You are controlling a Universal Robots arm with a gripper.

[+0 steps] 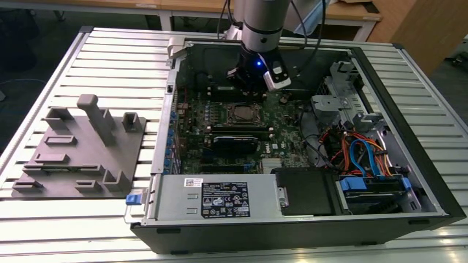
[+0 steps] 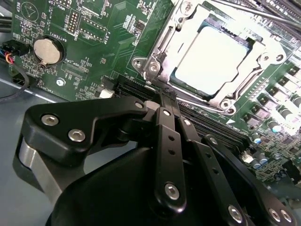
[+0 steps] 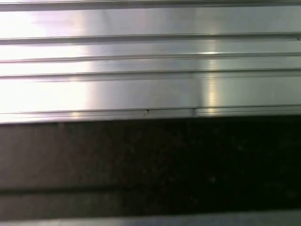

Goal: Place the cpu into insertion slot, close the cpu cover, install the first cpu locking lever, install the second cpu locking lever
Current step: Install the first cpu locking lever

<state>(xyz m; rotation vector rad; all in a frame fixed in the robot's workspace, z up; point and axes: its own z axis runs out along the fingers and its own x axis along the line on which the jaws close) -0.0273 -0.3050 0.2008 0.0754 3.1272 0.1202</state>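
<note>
We read the work as well advanced. In the second wrist view the small square cpu with its pale silver-grey face (image 2: 214, 59) lies flat in its seat on the green motherboard (image 2: 94, 56). The thin silvery cpu cover frame with its square window (image 2: 162, 49) is down over the chip's edges, so we judge placing and closing as done.

In the exterior view the square dark insertion slot with its silvery rim (image 1: 241, 113) sits at about six o'clock from the black gripper (image 1: 257, 76), near it but apart. Both are inside the open black computer case (image 1: 409, 208), which rests on the ribbed aluminium table (image 1: 109, 49).

In the second wrist view the gripper (image 2: 164, 99) has its fingers pressed together with nothing between them, poised just beside the frame's near corner.

A thin steel rod (image 2: 254, 12) runs along the frame's far side. We take it for a locking lever but cannot tell whether it is hooked, so we count the two lever steps as unconfirmed.
</note>
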